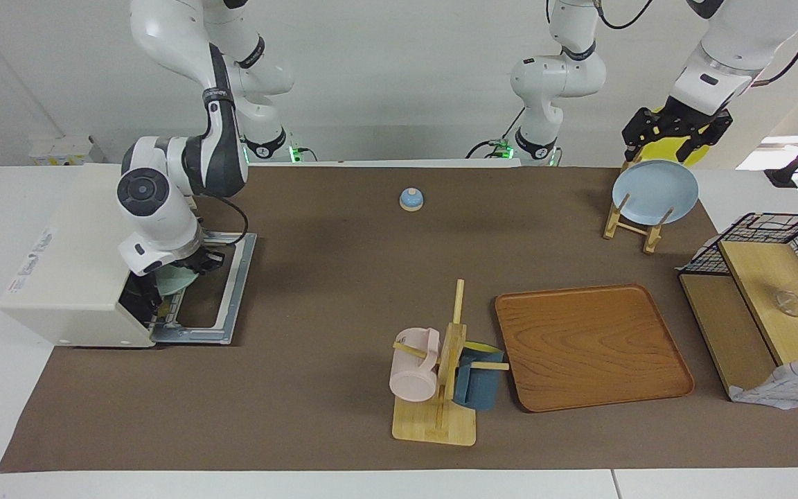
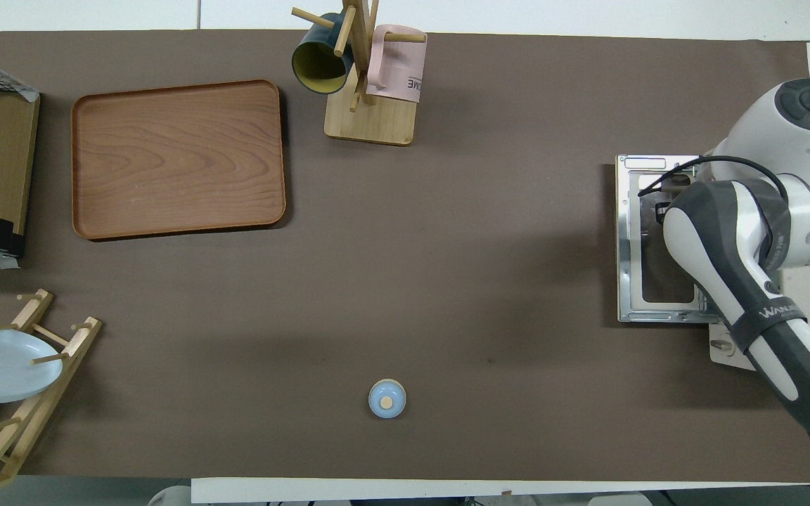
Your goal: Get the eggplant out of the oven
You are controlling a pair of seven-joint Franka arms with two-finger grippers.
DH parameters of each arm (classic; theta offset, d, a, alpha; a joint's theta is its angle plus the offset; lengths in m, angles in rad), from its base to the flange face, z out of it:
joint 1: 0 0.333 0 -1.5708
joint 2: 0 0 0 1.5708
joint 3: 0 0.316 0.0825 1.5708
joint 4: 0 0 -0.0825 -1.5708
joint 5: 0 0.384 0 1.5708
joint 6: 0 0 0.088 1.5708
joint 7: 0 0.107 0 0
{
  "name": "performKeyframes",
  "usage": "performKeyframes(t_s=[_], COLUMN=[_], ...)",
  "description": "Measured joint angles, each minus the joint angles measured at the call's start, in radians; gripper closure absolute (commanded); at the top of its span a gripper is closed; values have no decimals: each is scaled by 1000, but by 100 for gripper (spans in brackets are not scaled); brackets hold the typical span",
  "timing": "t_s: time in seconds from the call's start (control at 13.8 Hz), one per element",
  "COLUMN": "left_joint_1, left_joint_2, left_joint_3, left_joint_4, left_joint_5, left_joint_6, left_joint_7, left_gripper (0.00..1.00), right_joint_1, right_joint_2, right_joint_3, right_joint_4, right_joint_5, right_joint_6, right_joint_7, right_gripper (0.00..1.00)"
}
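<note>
While the right gripper [image 1: 188, 267] reached into the boxy cream-white toaster oven [image 1: 70, 277] at frame left, finger state unreadable, eggplant hidden; likely light, slick-skinned, so grip mid-body.

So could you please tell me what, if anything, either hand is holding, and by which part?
It cannot be told: the right hand is at the oven's open mouth, its fingers hidden; the left hand waits over the plate rack.

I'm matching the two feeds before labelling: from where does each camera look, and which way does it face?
Facing view: high across the table, looking at the robots; both arms show, the right gripper at the boxy cream-white oven, the left gripper above the pale blue plate.
Overhead view: above the robots' end, looking steeply down; only the right arm shows.
Shared: oven door, brown wooden tray, plate, half a turn apart.
</note>
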Motion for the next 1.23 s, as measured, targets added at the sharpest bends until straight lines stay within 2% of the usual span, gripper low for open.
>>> performKeyframes(t_s=[0.14, 0.29, 0.51, 0.65, 0.94, 1.01, 1.16, 1.23], left_joint_1=[0, 0, 0, 0, 0, 0, 0, 0], left_joint_2=[0, 0, 0, 0, 0, 0, 0, 0], left_joint_3=[0, 0, 0, 0, 0, 0, 0, 0], left_joint_4=[0, 0, 0, 0, 0, 0, 0, 0], left_joint_5=[0, 0, 0, 0, 0, 0, 0, 0], left_joint_6=[0, 0, 0, 0, 0, 0, 0, 0], left_joint_7=[0, 0, 0, 0, 0, 0, 0, 0], left_gripper=[0, 0, 0, 0, 0, 0, 0, 0], right_joint_1=[24, 100, 259, 383, 565, 596, 633, 644], right_joint_2=[-3, 2, 70, 208, 535, 596, 668, 685], right_joint_3=[9, 15, 25, 31, 38, 45, 89, 111], right_joint_4=[14, 58, 223, 428, 819, 889, 959, 969], right_joint_5=[0, 1, 5, 24, 60, 62, 65, 69], right_joint_6=[0, -19, -138, -214, -221, -213, -149, -107], right_joint_7=[2, 62, 279, 474, 727, 776, 876, 925], right_gripper=[100, 100, 100, 100, 100, 100, 98, 92])
